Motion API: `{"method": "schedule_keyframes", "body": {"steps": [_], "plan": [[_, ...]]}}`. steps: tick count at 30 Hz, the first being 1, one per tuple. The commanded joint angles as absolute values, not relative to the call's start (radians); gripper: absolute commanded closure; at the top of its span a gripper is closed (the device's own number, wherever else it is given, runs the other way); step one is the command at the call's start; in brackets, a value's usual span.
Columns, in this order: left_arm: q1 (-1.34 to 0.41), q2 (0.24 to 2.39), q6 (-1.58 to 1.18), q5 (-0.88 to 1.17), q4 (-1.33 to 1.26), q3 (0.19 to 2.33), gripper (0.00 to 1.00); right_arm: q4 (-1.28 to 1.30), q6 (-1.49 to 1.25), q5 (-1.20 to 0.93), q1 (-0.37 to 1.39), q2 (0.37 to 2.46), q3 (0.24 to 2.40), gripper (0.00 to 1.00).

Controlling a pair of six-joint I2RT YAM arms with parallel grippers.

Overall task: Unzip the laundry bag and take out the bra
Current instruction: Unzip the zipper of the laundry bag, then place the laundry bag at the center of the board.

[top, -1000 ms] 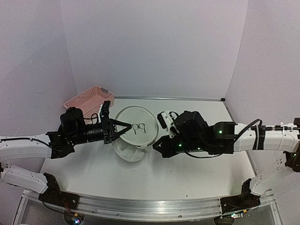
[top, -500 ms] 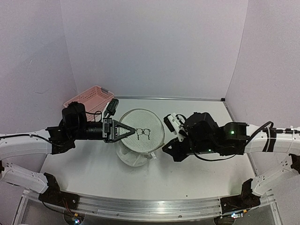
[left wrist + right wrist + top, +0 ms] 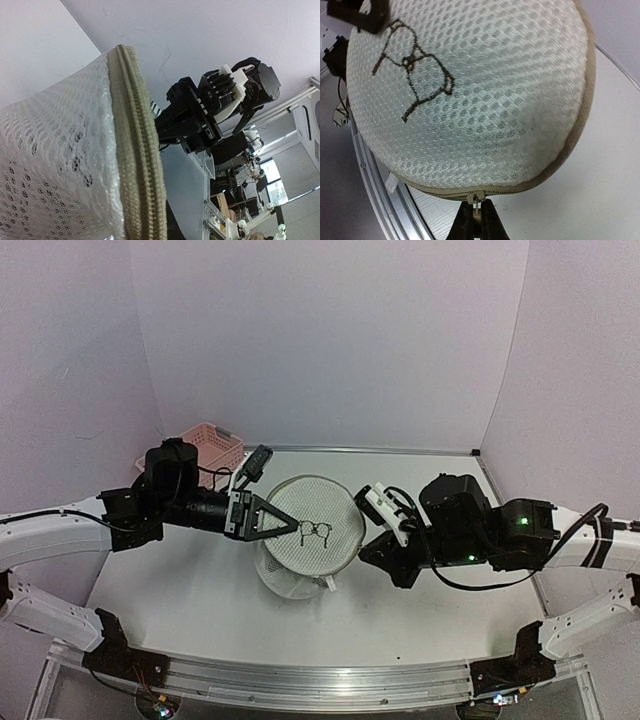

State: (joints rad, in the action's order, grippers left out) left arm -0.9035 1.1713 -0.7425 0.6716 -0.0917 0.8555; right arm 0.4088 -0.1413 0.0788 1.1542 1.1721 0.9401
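Note:
The laundry bag (image 3: 322,508), a round white mesh dome with a black glasses logo (image 3: 315,531), hangs above the table between both arms. My left gripper (image 3: 291,529) is shut on its left side near the logo. The left wrist view shows the tan zip rim (image 3: 137,150) close up. My right gripper (image 3: 479,206) is shut on the small metal zip pull (image 3: 478,196) at the rim's right side. Left of the pull the zip is closed, and the bag's lower half (image 3: 290,578) sags underneath. The bra is hidden.
A pink slotted basket (image 3: 205,443) stands at the back left by the wall, behind the left arm (image 3: 170,500). The right arm (image 3: 470,535) stretches in from the right. The metal rail (image 3: 300,680) runs along the table's near edge.
Both arms have carried the bag to the right and a little nearer. The right gripper has drawn back to the right along the rim.

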Motion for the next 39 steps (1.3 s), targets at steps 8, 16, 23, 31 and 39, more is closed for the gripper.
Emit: {"method": "schedule_keyframes", "body": {"steps": [8, 16, 23, 31, 39], "plan": [[-0.941, 1.206, -0.611, 0.819, 0.048, 0.95, 1.0, 0.396, 0.298, -0.006, 1.169, 1.134, 0.946, 1.0], [-0.946, 1.167, -0.556, 0.827, 0.094, 0.952, 1.0, 0.408, 0.287, 0.22, 1.169, 1.156, 0.9, 1.0], [-0.947, 1.232, -0.535, 0.736, 0.138, 0.971, 1.0, 0.39, 0.203, 0.195, 1.169, 1.198, 0.874, 1.0], [-0.941, 1.35, -0.521, 0.598, 0.179, 1.042, 0.93, 0.286, 0.075, 0.065, 1.178, 1.228, 0.817, 1.0], [-0.865, 1.461, -0.524, 0.52, 0.205, 1.075, 0.88, 0.206, -0.104, 0.037, 1.187, 1.26, 0.761, 1.0]]}}
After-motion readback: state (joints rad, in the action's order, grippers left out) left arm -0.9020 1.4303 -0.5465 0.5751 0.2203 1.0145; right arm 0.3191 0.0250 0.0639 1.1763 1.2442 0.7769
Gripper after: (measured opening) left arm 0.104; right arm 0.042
